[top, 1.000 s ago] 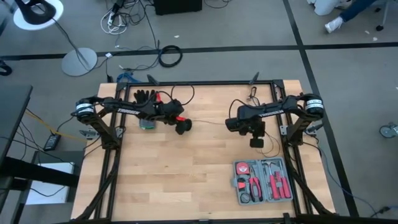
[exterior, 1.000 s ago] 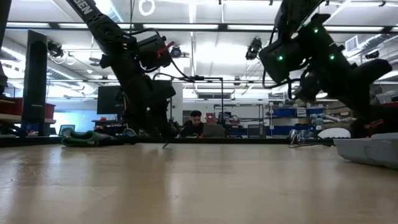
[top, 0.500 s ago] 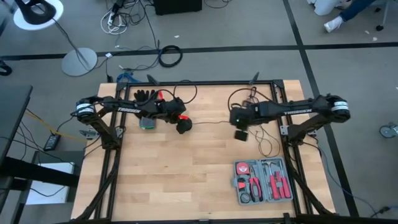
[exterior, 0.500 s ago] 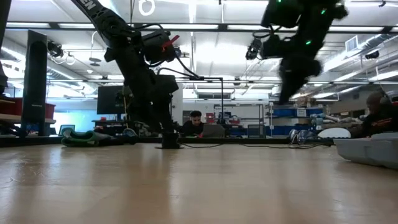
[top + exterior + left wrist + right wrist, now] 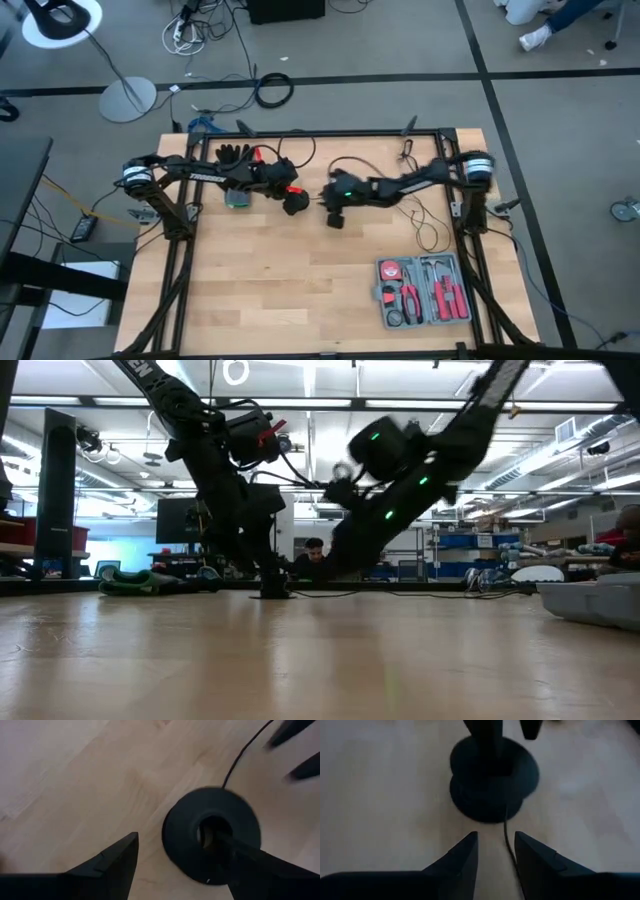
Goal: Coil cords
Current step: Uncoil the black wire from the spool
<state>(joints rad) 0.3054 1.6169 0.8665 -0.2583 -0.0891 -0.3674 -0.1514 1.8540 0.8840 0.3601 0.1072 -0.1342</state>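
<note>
The cord's black round disc lies flat on the wooden table, left of the middle. Its thin black wire runs from the disc toward the table's right edge and ends in loose loops. My left gripper stands open over the disc. My right gripper reaches in low from the right, slanting down, open. Its fingertips stop just short of the disc. The wire passes between them, and I cannot tell whether it touches them. My left gripper has one fingertip in the disc's middle hole. The other finger stands outside the rim, apart from it. The fingers come slanting down from the table's left. The disc stays flat on the table.
An open grey tool case with red-handled pliers lies at the near right. A black glove and a small green object sit at the far left, beside the left arm. A person sits beyond the table.
My right gripper has swung from the table's right side toward the left and down, up to the disc. It has tipped from pointing straight down to slanting forward. The disc and my left gripper have stayed where they were.
</note>
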